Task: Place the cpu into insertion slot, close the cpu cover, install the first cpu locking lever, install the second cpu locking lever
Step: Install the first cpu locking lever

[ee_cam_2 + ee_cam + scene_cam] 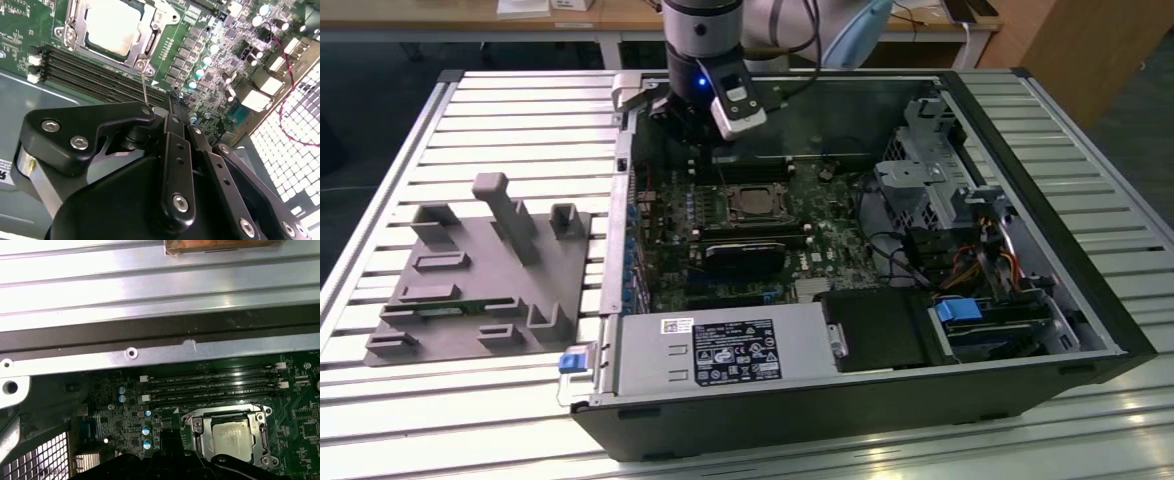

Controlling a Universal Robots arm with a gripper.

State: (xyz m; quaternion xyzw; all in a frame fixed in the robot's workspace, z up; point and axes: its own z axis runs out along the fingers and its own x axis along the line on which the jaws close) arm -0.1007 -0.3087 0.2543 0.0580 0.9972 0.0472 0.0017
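Power supply box (707, 350): set at the near edge of the open case (1101, 330), well apart from the work; no hindrance is judged from it.
Heatsink block (740, 255): placed just near of the socket, so little open room is left on that side.
Cpu (112, 25): seated in the insertion slot (148, 44) at mid-board, pale face up.
Cpu cover (75, 17): laid flat around the chip's edges; it is judged closed.
Locking lever (144, 85): a thin wire rod is seen rising from the cover's corner toward the gripper; it is judged not yet latched.
Step in hand: the first lever is judged to be the work; it should be swung down along its own arc and tucked under its catch, with no sideways force on the cover.
Memory slots (215, 385): ranged just far of the socket and best kept untouched.
Gripper (694, 125): hung over the board's far part, toward the exterior view's left; the pincer is shut, with nothing held.
Far case wall (150, 352): close behind, so travel is bounded there.
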